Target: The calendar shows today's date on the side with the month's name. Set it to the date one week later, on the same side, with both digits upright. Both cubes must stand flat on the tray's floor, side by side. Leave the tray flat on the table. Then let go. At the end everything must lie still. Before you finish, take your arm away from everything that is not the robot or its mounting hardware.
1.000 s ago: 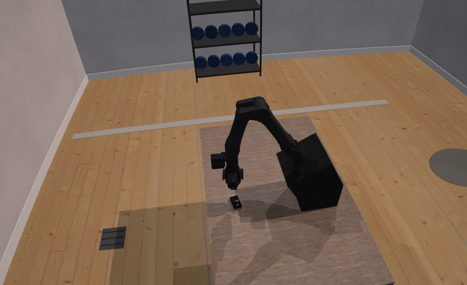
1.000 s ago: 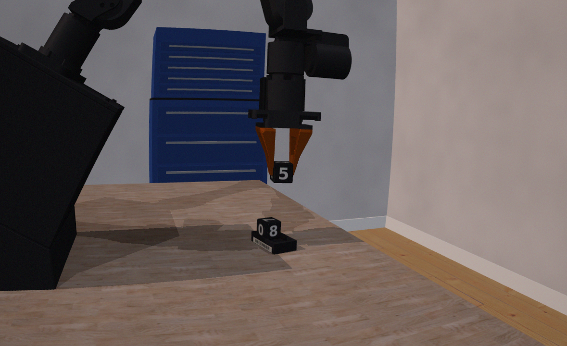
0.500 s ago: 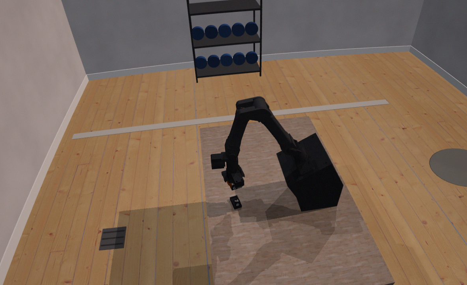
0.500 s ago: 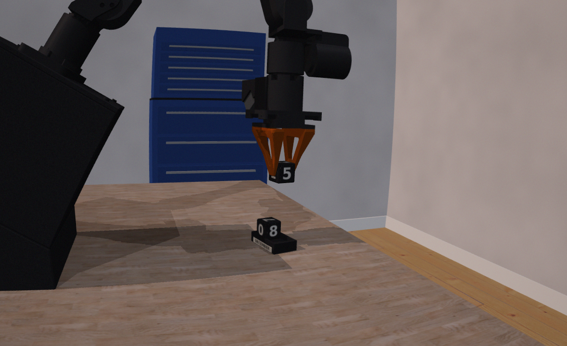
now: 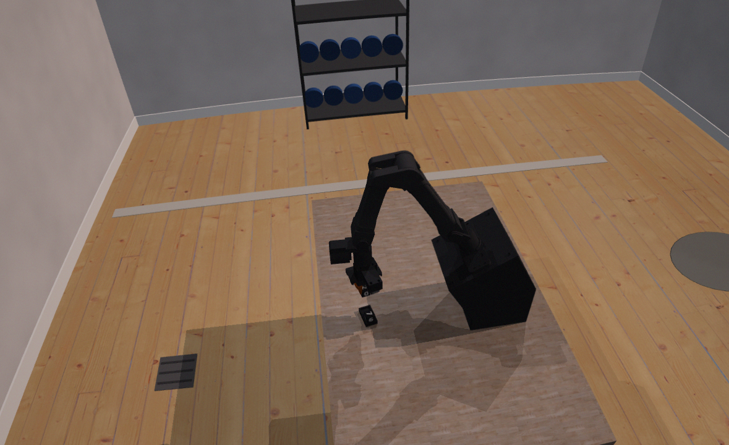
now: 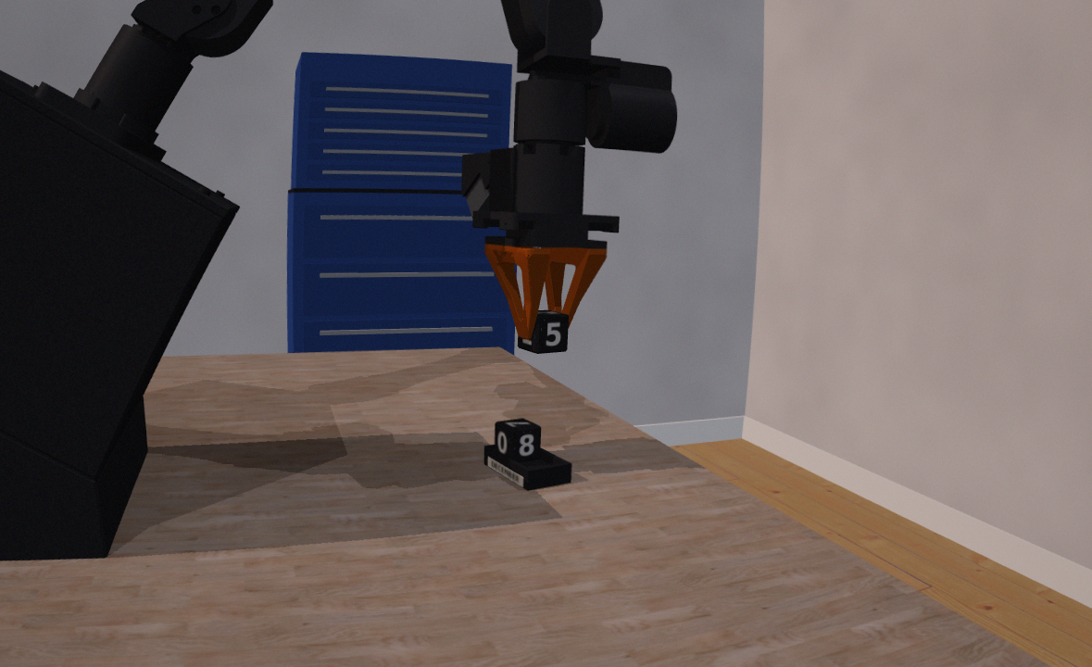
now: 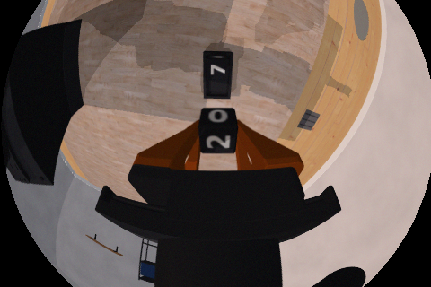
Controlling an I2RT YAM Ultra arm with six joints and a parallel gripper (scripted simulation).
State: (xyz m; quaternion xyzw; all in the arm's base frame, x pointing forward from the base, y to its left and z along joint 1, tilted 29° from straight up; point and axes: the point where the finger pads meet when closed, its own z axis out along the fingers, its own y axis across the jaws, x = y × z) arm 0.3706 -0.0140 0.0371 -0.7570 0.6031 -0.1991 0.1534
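My gripper has orange fingers, points straight down and is shut on a black number cube. The cube hangs well above the table. It shows a 5 in the exterior view, and a 2 and a 0 in the wrist view. Below it, the small black calendar tray lies flat on the wooden table. The other cube stands in the tray's left half. It shows 0 and 8 on its sides and 7 on top. The tray's right half is empty.
The arm's big black base box stands on the table to the left of the tray in the exterior view. The table's edge runs close to the tray on the wall side. A blue drawer cabinet and a shelf rack stand far off.
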